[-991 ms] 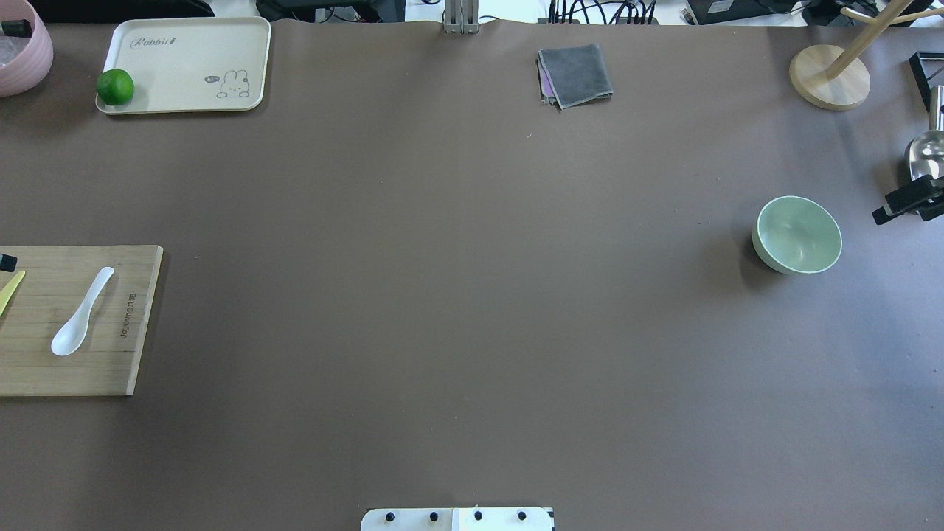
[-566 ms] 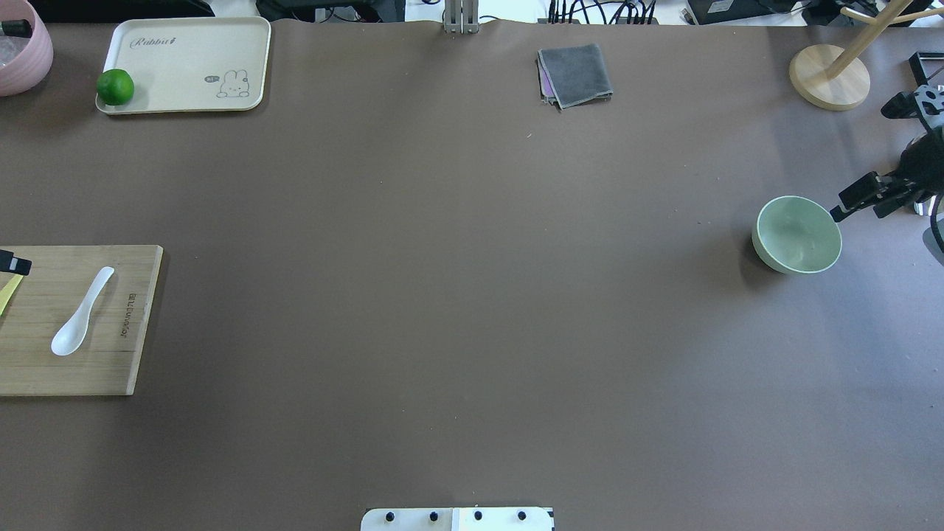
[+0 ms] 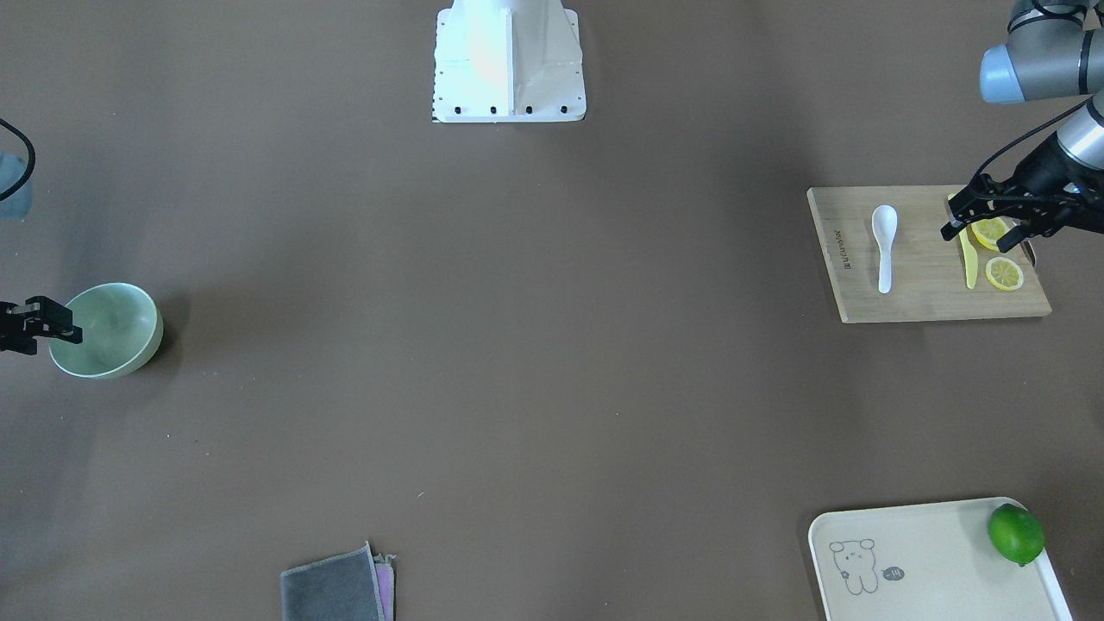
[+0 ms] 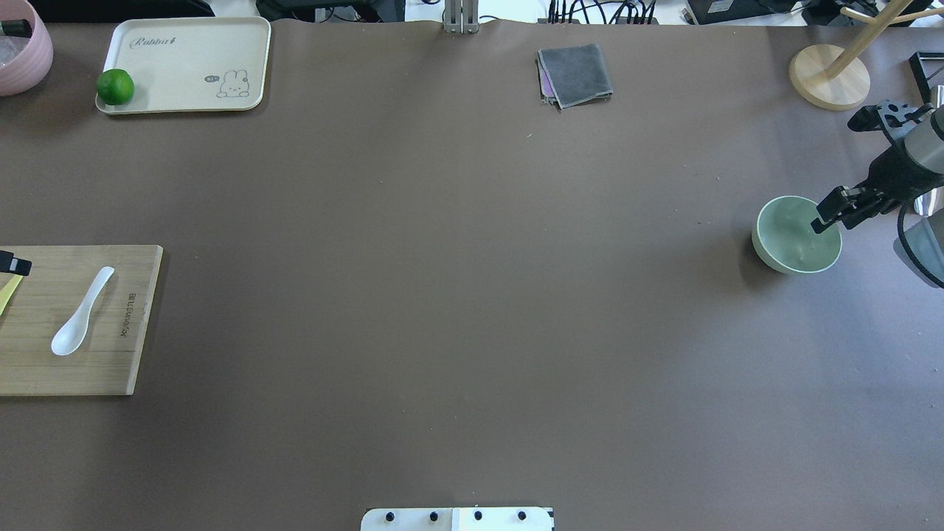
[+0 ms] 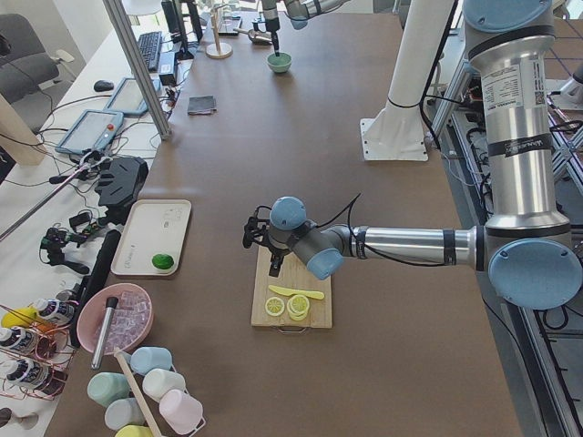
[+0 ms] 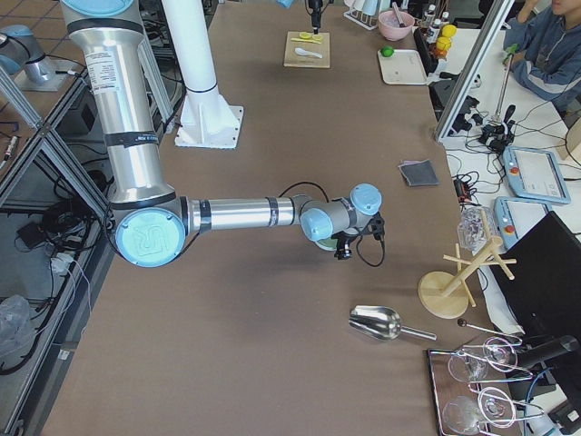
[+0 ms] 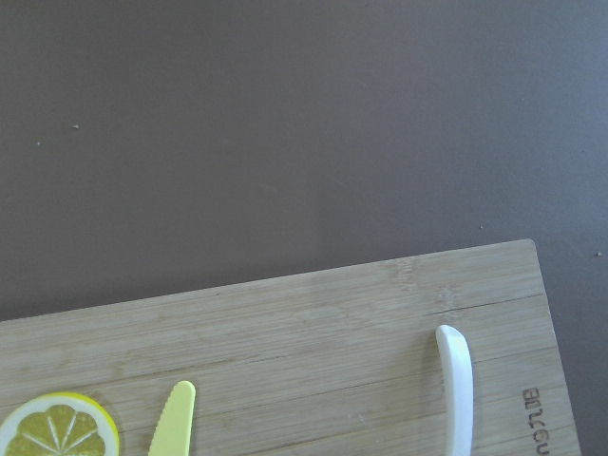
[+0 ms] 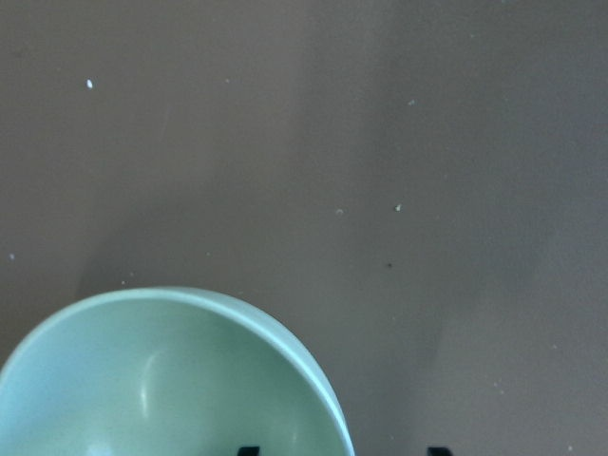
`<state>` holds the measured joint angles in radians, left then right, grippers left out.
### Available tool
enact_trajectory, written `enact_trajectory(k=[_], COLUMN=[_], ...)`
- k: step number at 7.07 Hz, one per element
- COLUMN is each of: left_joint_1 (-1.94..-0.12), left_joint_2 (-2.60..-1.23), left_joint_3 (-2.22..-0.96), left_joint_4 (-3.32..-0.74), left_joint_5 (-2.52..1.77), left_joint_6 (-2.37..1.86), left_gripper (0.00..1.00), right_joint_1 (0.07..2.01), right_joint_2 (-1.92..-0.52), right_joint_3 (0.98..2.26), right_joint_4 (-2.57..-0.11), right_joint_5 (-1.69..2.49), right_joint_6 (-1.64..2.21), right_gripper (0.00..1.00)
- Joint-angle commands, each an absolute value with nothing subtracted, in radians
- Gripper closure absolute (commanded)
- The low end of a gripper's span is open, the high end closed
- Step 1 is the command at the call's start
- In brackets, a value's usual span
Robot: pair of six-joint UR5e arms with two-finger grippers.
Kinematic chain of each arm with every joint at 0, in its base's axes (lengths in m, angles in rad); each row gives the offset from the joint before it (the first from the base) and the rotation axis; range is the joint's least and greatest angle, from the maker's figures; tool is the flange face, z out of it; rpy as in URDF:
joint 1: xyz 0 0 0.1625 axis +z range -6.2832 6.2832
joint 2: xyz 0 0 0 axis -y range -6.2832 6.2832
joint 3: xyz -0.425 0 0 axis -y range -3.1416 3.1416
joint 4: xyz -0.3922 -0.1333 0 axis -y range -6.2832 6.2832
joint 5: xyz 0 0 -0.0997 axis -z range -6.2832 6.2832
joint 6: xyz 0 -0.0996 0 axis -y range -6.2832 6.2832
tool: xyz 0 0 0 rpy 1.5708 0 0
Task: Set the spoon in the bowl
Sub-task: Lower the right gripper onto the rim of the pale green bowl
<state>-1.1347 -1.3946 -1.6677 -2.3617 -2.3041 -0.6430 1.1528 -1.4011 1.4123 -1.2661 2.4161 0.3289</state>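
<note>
On bamboo board: glossy white spoon; left gripper spread, empty; right gripper spread, empty, over smooth mint bowl.

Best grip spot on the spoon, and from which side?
Take the spoon by its handle, mid-length, straight from above, with the fingers across its narrow width. It lies flat on the board, and the handle is slim where the scoop is wide and rounded. The open left gripper is nearest.

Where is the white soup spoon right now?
In the overhead exterior view, the spoon lies on the bamboo cutting board at the table's left edge, scoop toward the robot, with the yellow knife beside it.
</note>
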Motion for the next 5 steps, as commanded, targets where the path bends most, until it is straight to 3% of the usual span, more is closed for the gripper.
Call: enact_trajectory(k=[1, 2, 3, 5], left_joint_1=[-1.135, -1.135, -1.134, -1.109], left_joint_2=[-1.394, -1.394, -1.372, -1.306], left_joint_3=[-1.667, -1.667, -1.669, -1.672], left_joint_4=[-2.371, -2.372, -2.372, -2.436], left_joint_5=[-2.304, -2.304, -2.304, -2.304], left_joint_6=[-0.644, -0.644, -0.644, -0.644], left_gripper=[0.03, 0.03, 0.03, 0.07], right_joint_1=[1.144, 1.143, 1.141, 1.141], right_joint_2=[-1.399, -1.399, -1.399, -1.391], right_joint_3=[1.402, 1.405, 1.407, 1.442], right_joint_4=[-1.266, -1.266, -1.266, -1.267], right_joint_5=[2.398, 2.398, 2.399, 2.414], right_joint_6=[0.33, 0.33, 0.328, 0.348], right_gripper=[0.6, 0.88, 1.0, 1.0])
